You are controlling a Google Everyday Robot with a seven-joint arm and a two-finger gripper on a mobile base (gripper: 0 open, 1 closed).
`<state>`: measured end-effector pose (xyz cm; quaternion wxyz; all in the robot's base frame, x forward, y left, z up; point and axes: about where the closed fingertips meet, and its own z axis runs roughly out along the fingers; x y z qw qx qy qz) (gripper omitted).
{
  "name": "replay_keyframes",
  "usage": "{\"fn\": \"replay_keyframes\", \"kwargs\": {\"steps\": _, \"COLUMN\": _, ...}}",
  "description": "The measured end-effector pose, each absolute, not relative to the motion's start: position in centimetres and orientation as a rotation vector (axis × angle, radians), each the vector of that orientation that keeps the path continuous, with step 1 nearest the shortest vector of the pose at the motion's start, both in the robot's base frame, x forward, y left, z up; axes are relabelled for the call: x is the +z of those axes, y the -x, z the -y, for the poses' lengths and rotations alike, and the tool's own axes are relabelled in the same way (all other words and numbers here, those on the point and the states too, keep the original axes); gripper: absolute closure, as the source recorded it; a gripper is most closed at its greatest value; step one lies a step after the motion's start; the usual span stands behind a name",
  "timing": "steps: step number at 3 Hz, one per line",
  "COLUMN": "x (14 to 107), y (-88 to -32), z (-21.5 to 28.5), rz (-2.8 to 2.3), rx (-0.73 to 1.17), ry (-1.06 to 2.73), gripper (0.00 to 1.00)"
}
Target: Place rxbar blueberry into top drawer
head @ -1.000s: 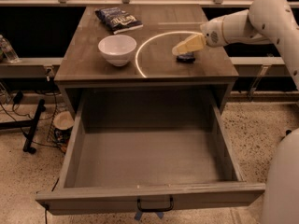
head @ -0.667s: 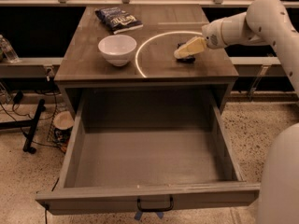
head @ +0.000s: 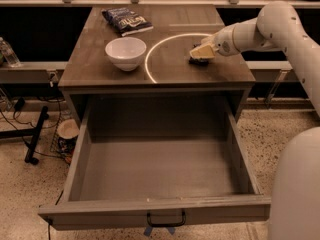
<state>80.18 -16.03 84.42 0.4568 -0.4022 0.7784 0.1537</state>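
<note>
Over on the right side of the table (head: 172,78), the end effector (head: 201,52) is down low at the tabletop, reaching in from the right on its pale arm (head: 272,26); it sits right on top of the rxbar blueberry (head: 198,61), and only a dark sliver of wrapper shows beneath its tip; whether the end effector is clamped on the bar or merely resting over it, I cannot tell from this angle. The bar lies on the wood, within a bright curved ring of light (head: 148,60) that sweeps across the surface; it is not in the drawer.

Moving left, a white bowl (head: 125,52) stands upright just outside that ring, well apart from the bar; behind the bowl, towards the far edge, a dark blue chip bag (head: 127,20) lies flat with its white lettering up.

Down front, the top drawer (head: 155,171) is pulled wide open below the tabletop; plain grey floor and walls on show, nothing lying in it; a small black handle (head: 165,220) sits centred on its front panel. The robot's pale body (head: 296,184) fills the lower right corner beside the drawer.
</note>
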Motion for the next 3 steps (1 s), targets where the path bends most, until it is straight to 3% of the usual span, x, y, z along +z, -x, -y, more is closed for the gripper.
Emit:
{"fn": "replay_keyframes", "kwargs": {"steps": 1, "x": 83.78, "y": -79.73, "z": 16.44, "rz": -1.942, "rx": 0.38, "ry": 0.976, "gripper": 0.88}}
{"fn": "replay_keyframes", "kwargs": {"steps": 2, "x": 84.38, "y": -79.72, "z": 16.44, "rz": -1.942, "rx": 0.38, "ry": 0.976, "gripper": 1.0}}
{"fn": "replay_keyframes", "kwargs": {"steps": 3, "x": 84.46, "y": -79.72, "z": 16.44, "rz": -1.942, "rx": 0.38, "ry": 0.976, "gripper": 1.0}}
